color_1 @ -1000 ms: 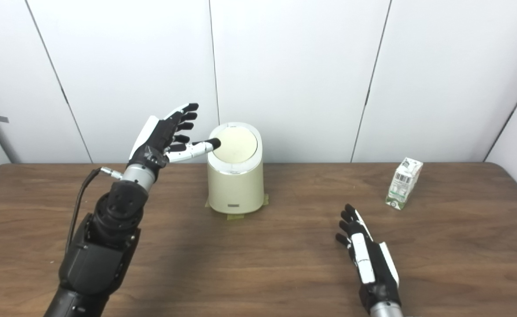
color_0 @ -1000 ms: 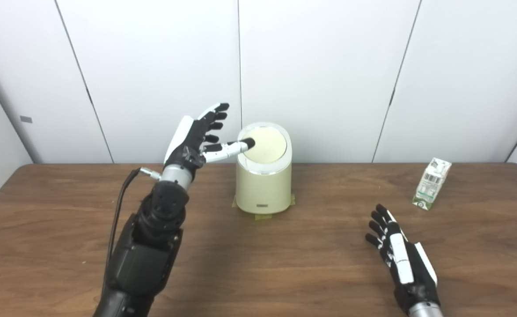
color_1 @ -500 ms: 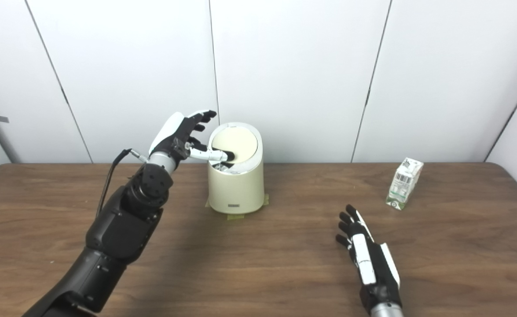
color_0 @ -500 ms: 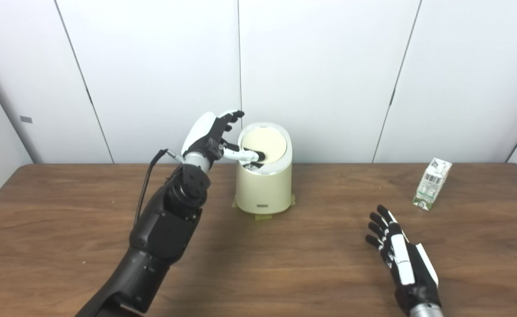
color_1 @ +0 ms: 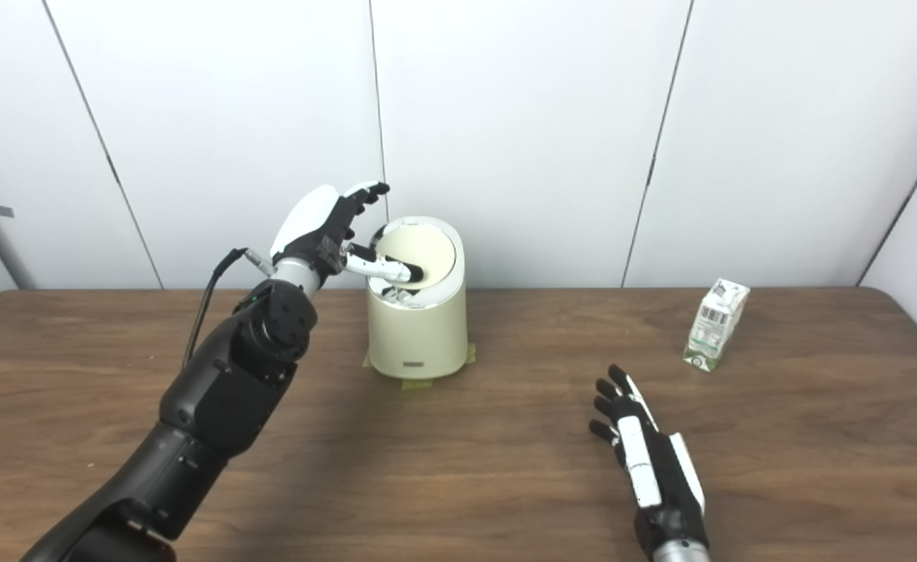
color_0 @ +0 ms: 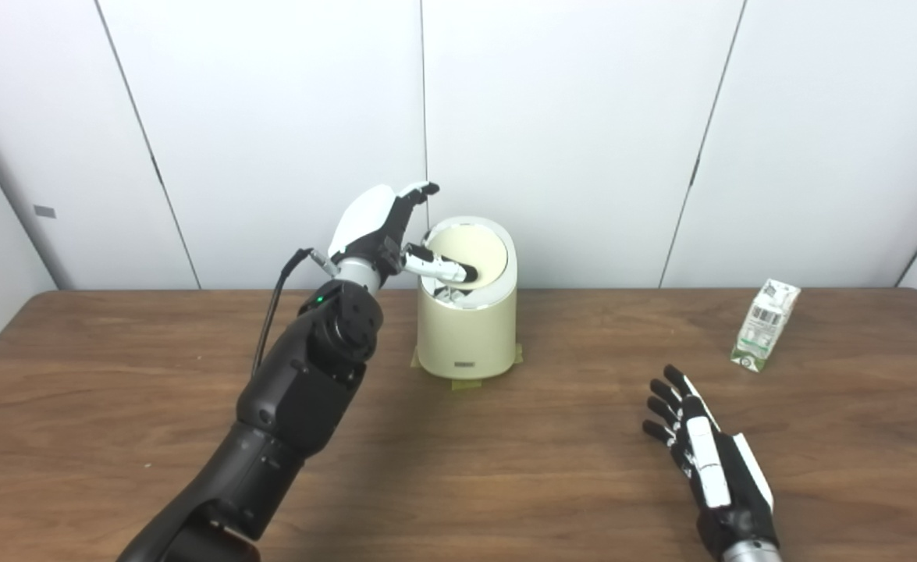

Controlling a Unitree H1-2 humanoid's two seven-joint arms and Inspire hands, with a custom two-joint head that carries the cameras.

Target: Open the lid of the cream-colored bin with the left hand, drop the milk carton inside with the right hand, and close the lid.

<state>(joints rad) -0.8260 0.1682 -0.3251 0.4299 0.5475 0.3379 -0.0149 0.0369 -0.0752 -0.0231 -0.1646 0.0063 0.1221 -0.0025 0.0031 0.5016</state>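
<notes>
The cream-colored bin (color_0: pixel 467 328) stands at the table's back middle on strips of tape. Its round lid (color_0: pixel 475 251) is tilted, with a dark gap showing at its near left edge. My left hand (color_0: pixel 380 234) hovers at the bin's upper left, fingers held together, and one outstretched digit presses down on the lid. The milk carton (color_0: pixel 765 325) stands upright at the far right, untouched. My right hand (color_0: pixel 706 460) lies open and flat over the table near the front right, well short of the carton.
White wall panels rise directly behind the bin. A black cable (color_0: pixel 274 300) runs from the left wrist along the forearm. The wooden table (color_0: pixel 505 468) stretches wide between the bin and the right hand.
The left hand moved right and forward over the bin; its outstretched digit pushed the lid's near edge down, opening a gap. The right hand barely shifted. The carton stayed put.
</notes>
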